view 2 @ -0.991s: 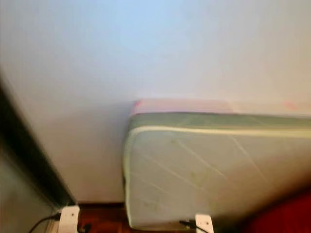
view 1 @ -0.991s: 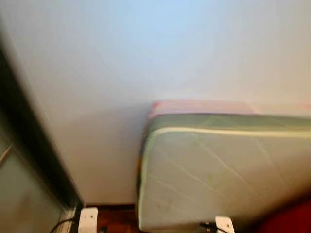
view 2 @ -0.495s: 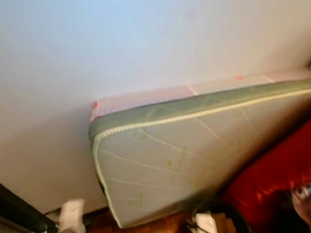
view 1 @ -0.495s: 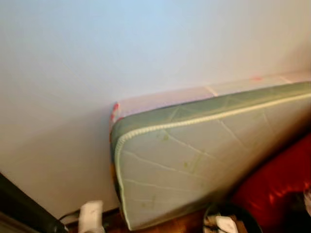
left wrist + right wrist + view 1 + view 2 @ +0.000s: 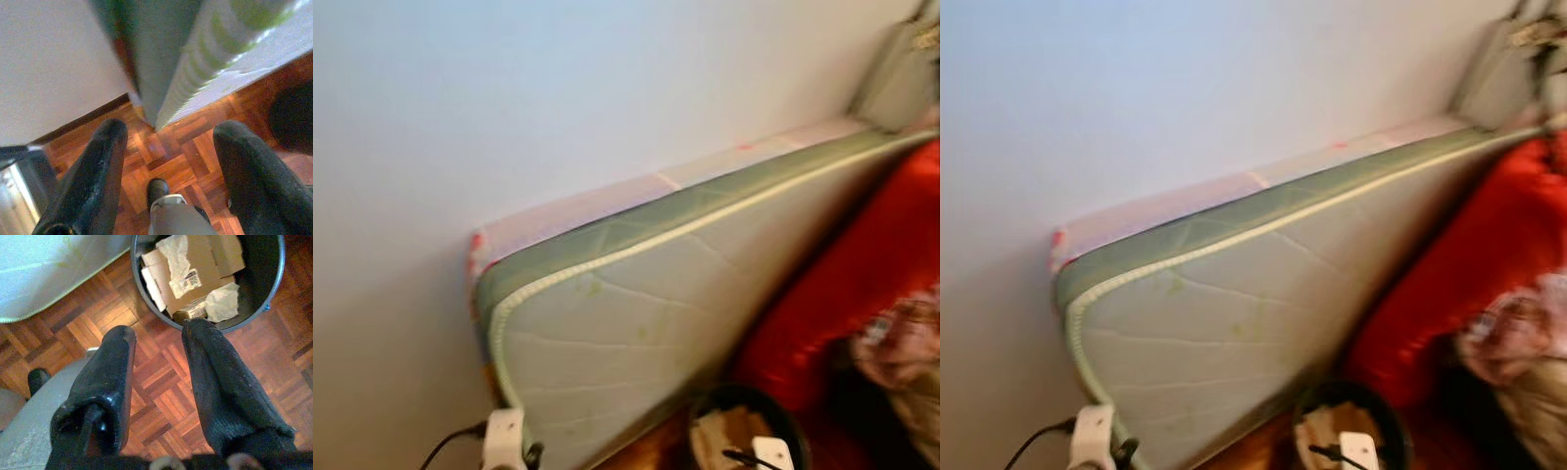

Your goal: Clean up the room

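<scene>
A black round bin (image 5: 261,264) stands on the parquet floor, holding torn cardboard (image 5: 205,264) and crumpled paper (image 5: 222,301). It also appears at the bottom of the head view as the bin (image 5: 736,398). My right gripper (image 5: 159,330) hangs open above the floor just beside the bin's rim, with nothing between its fingers. My left gripper (image 5: 171,132) is open and empty too, high over the parquet near the upright end edge of a green-edged mattress (image 5: 161,49).
The mattress (image 5: 636,323) leans on its long side against the pale wall (image 5: 509,98). A large red cushion or seat (image 5: 842,284) presses against it on the right, with a patterned cloth (image 5: 896,338) on top. My dark foot (image 5: 157,188) stands on the parquet.
The head view has swung to the right: the dark frame on the left has left the picture, and the red seat and the bin have come in. The things themselves have not moved.
</scene>
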Motion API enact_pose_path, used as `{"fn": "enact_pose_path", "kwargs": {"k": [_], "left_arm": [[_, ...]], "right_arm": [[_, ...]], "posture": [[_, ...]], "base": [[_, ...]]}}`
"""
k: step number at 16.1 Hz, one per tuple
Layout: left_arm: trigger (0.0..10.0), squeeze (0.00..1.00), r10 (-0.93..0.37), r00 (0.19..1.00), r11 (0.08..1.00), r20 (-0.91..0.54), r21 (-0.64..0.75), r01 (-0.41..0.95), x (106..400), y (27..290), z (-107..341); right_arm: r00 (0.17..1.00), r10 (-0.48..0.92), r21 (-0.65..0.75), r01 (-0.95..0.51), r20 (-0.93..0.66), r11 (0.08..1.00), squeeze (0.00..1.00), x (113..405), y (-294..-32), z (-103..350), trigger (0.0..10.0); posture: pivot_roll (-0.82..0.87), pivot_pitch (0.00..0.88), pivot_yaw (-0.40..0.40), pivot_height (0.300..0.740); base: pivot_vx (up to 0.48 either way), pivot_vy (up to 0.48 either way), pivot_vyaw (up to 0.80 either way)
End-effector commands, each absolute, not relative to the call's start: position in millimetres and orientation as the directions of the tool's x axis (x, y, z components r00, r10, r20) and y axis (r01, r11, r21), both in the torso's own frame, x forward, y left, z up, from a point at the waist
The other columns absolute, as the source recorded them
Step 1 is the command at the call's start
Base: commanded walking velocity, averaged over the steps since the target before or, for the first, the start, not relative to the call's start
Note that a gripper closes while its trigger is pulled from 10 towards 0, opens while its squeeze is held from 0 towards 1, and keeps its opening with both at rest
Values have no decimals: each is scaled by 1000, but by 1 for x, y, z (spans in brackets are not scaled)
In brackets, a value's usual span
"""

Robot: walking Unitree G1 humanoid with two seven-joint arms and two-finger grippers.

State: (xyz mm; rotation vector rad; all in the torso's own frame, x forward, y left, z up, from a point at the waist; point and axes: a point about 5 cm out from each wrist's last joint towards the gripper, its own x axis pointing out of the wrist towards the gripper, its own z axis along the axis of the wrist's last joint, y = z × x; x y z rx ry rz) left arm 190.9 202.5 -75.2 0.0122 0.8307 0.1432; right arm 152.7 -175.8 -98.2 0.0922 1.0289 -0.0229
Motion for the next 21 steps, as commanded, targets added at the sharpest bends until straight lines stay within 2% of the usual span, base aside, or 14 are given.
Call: {"fn": "enact_pose_path", "kwargs": {"k": [1, 5, 13, 17, 21], "left_arm": [[10000, 0, 88, 667, 995, -740, 39, -87, 243, 206, -48], [10000, 0, 86, 666, 996, -741, 39, -85, 243, 206, -48], [10000, 0, 87, 669, 995, -738, 35, -91, 243, 206, -48], [10000, 0, 97, 672, 995, -734, 54, -84, 243, 207, -47], [10000, 0, 98, 671, 995, -735, 58, -81, 242, 207, -48]], "right_arm": [[580, -12, 97, 157, -814, 983, 0, 198, -209, -74, 10000], [580, -10, 98, 154, -815, 983, 0, 198, -209, -74, 10000], [604, -20, 114, 182, -797, 977, 0, 200, -209, -73, 10000], [589, -18, 101, 169, -808, 980, 0, 199, -209, -73, 10000], [588, -9, 103, 157, -809, 982, 0, 198, -209, -74, 10000]], "posture": [[43, 0, -90, 740], [43, 0, -89, 740], [44, 0, -91, 740], [42, 0, -92, 740], [42, 0, -92, 740]], "base": [[0, 0, -719], [0, 0, -717], [0, 0, 0], [0, 0, 0], [0, 0, -675]]}}
